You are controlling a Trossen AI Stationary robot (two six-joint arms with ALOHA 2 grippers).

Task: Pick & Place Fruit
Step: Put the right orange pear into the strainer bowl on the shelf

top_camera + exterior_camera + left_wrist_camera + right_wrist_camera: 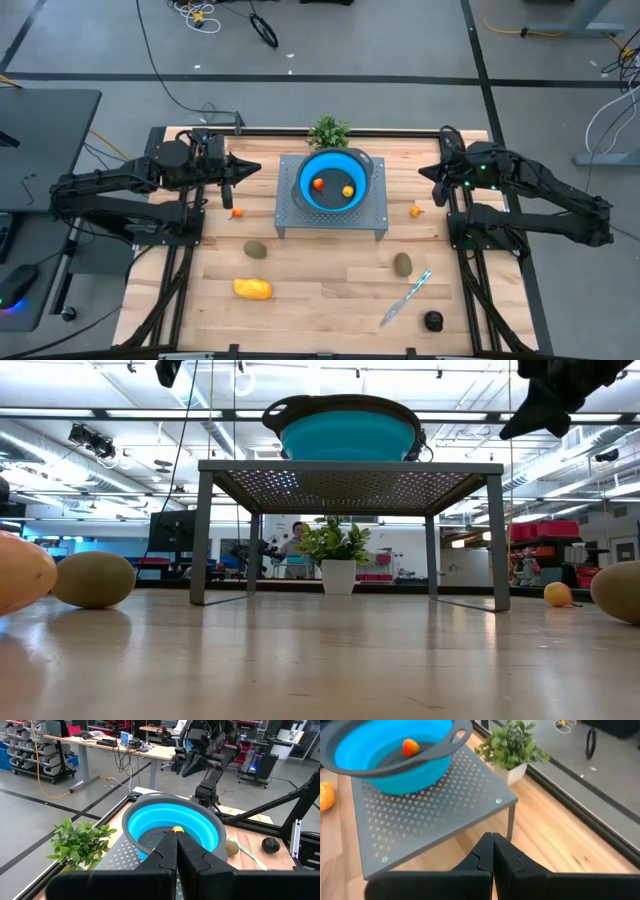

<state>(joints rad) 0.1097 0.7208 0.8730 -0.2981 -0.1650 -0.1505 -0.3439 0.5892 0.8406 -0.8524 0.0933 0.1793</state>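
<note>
A blue bowl [330, 168] sits on a grey perforated stand [332, 214] at the table's middle, with two small orange fruits [318, 183] [347, 190] inside it. On the wood lie two tiny orange fruits [237, 212] [416, 210], two olive ovals [256, 249] [402, 264], a yellow-orange oblong [252, 289] and a black round fruit [433, 320]. My left gripper [255, 168] hovers shut to the left of the bowl, pointing at it [177, 837]. My right gripper [425, 172] hovers shut to the right of the stand, tipped downward [492, 840].
A green plant sprig in a white pot [328, 131] stands behind the stand at the far edge. A silver knife with a light-blue handle [405, 297] lies near the front right. Bare wood stretches in front of the stand.
</note>
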